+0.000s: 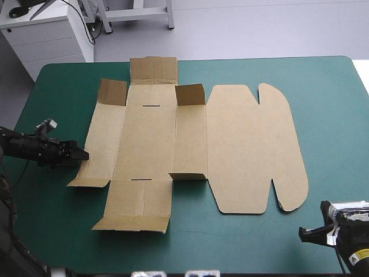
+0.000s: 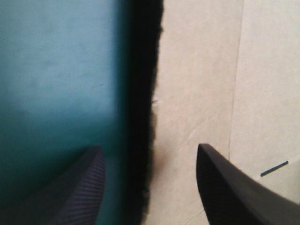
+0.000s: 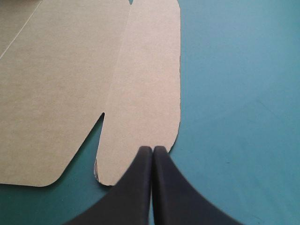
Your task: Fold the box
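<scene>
We see the box (image 1: 173, 144) flat mid-table on the teal-green cover (image 1: 334, 115), left gripper (image 1: 85, 154) spread wide straddling its 9 o'clock edge, right gripper (image 1: 302, 232) pinched closed near its 5 o'clock corner.

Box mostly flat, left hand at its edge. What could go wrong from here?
1. The left hand is open astride the box's left edge; nothing pins the sheet, so raising that wall may drag or lift the whole box.
2. The right hand is shut and off the board, near the lid's corner, so it may not steady it in time.
3. The raised corner flaps could snag or fold the wrong way.
</scene>
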Motion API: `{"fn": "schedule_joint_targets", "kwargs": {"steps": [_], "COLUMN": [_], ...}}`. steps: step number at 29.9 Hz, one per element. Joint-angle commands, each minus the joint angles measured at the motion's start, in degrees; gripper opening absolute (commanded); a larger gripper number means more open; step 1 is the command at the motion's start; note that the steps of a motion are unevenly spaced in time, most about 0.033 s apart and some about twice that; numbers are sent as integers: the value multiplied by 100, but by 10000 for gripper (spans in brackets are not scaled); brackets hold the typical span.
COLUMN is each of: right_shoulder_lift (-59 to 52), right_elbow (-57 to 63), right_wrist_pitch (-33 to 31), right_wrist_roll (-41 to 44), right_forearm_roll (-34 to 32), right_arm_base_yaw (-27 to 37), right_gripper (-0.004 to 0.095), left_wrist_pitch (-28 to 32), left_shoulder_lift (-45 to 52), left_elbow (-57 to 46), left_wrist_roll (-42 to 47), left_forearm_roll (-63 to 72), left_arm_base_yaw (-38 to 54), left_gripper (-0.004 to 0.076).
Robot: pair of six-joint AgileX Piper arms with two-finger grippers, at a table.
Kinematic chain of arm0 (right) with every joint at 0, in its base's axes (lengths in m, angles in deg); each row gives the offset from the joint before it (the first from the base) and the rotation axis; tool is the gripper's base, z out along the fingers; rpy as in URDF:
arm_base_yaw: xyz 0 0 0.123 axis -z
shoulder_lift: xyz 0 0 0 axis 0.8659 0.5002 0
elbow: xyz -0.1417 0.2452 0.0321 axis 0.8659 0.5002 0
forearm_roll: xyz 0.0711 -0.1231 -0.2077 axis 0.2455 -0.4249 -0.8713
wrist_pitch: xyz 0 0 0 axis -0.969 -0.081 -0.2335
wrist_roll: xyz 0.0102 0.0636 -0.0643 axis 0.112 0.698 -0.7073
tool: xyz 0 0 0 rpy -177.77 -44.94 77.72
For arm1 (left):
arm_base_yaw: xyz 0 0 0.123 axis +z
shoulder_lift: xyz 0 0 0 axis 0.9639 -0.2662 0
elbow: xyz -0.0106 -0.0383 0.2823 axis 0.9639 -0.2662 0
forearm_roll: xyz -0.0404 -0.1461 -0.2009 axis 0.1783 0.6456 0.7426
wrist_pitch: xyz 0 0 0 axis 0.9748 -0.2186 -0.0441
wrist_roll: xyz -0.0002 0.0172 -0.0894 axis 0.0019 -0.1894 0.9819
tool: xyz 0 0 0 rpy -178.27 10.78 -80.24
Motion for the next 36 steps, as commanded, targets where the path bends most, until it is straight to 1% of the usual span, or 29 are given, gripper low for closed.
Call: {"fn": "schedule_joint_targets", "kwargs": {"steps": [1, 4, 5, 6, 8, 12, 17, 20, 22, 27, 31, 33, 34, 36], "right_shoulder_lift": [75, 75, 75, 75, 75, 75, 75, 75, 75, 75, 75, 75, 75, 75], "right_elbow": [-155, -155, -155, -155, -155, -155, -155, -155, -155, -155, -155, -155, -155, -155], "right_wrist_pitch": [437, 437, 437, 437, 437, 437, 437, 437, 437, 437, 437, 437, 437, 437], "right_wrist_roll": [-39, -39, -39, -39, -39, -39, -39, -39, -39, -39, -39, -39, -39, -39], "right_forearm_roll": [-19, -19, -19, -19, -19, -19, -30, -30, -30, -30, -30, -30, -30, -30], "right_arm_base_yaw": [46, 46, 46, 46, 46, 46, 46, 46, 46, 46, 46, 46, 46, 46], "right_gripper": [-19, -19, -19, -19, -19, -19, -19, -19, -19, -19, -19, -19, -19, -19], "left_wrist_pitch": [-144, 76, 168, 251, 353, 403, 371, 250, 60, -527, -580, -580, -580, -580], "left_shoulder_lift": [130, 103, 103, 103, 103, 103, 103, 103, 103, 113, 136, 136, 136, 136], "left_elbow": [113, 113, 113, 113, 113, 113, 113, 113, 113, 123, 123, 123, 123, 123], "left_wrist_roll": [5, 142, 219, 329, 479, 594, 568, 540, 478, -52, -78, -68, -68, -68], "left_forearm_roll": [278, 274, 274, 274, 263, 251, 251, 286, 420, 1002, 1084, 1039, 1041, 1033], "left_arm_base_yaw": [-337, -540, -561, -577, -587, -587, -587, -587, -587, -587, -587, -587, -587, -587], "left_gripper": [422, 420, 412, 386, 286, -11, -7, -7, -7, -7, -4, 22, 53, 148]}}
